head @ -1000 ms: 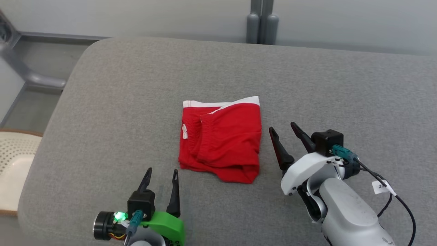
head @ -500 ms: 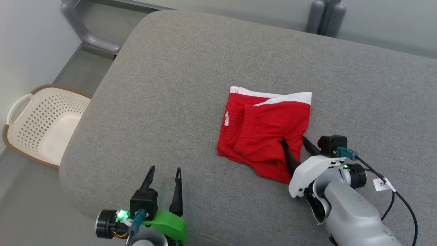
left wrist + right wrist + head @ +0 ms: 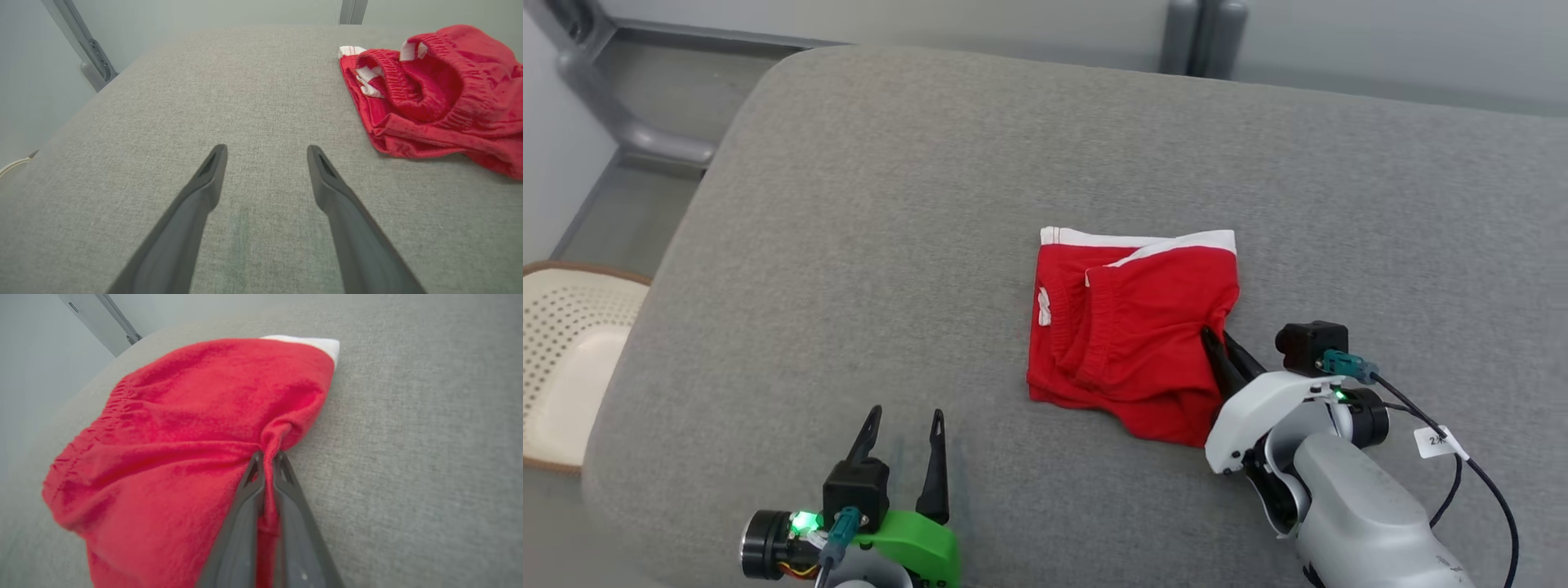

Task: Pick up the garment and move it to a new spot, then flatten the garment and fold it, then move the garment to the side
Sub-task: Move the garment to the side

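- garment [image 3: 1131,335]: my right gripper [image 3: 1215,335] has it pinched at the right-hand edge, both fingers pressed together on a puckered ridge of red cloth.
- my left gripper [image 3: 907,411] stands spread wide with only bare fabric between its fingers, near the front edge and apart from the garment.
- the surface is a grey woven cushion [image 3: 890,204] with a rounded left corner; the garment lies flat on it, a little right of the middle.
- behind it i see a pale wall, a grey metal frame [image 3: 629,139] and two grey posts [image 3: 1201,33].
- a cream perforated basket [image 3: 564,359] sits on the floor off the cushion's left side.
- folded, the garment is nearly square, so i can't name a long axis; the white band runs along the far edge, and the gathered waistband faces my left.
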Robot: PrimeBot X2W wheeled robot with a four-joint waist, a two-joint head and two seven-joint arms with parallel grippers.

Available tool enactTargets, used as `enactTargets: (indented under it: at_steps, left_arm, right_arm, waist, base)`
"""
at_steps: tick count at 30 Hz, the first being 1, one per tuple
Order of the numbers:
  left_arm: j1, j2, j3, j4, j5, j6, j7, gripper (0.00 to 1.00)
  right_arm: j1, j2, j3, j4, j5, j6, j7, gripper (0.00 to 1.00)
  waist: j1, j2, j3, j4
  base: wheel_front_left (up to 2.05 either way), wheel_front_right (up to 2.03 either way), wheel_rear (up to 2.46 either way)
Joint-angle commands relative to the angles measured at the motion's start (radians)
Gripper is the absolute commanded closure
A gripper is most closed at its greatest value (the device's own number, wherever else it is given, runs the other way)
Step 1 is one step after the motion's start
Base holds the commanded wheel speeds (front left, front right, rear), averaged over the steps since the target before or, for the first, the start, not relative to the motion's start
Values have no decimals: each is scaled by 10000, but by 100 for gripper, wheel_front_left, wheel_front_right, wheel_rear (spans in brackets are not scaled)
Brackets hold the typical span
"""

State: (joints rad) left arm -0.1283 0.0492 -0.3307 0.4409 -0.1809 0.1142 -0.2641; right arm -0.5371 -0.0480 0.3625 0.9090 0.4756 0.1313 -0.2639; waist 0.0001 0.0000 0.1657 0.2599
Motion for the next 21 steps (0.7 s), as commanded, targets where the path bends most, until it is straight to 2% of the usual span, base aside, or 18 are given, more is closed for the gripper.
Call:
enactTargets:
  at_steps: [1,9,16,21]
  left_arm:
    - [15,33,-26,-7,2,-35,5,0]
    - [-410,38,-345,-67,-332,56,5,0]
    - [-573,41,-354,20,-474,162,5,0]
    - [-720,44,-437,99,-403,120,4,0]
  right_arm:
    - [213,-61,-80,-58,23,-14,-2,100]
    - [231,-77,-352,-94,-370,-14,-2,100]
    - [331,-50,-338,-295,-204,-12,-2,100]
    - [413,-41,-226,-427,-98,-12,-2,100]
  waist:
    - [-1,0,-729,-2104]
    - [-1,0,-632,-4675]
    - [-1,0,-435,-6333]
    - [-1,0,-247,-7135]
  base:
    - [0,0,0]
    - [0,0,0]
    - [0,0,0]
    - [0,0,0]
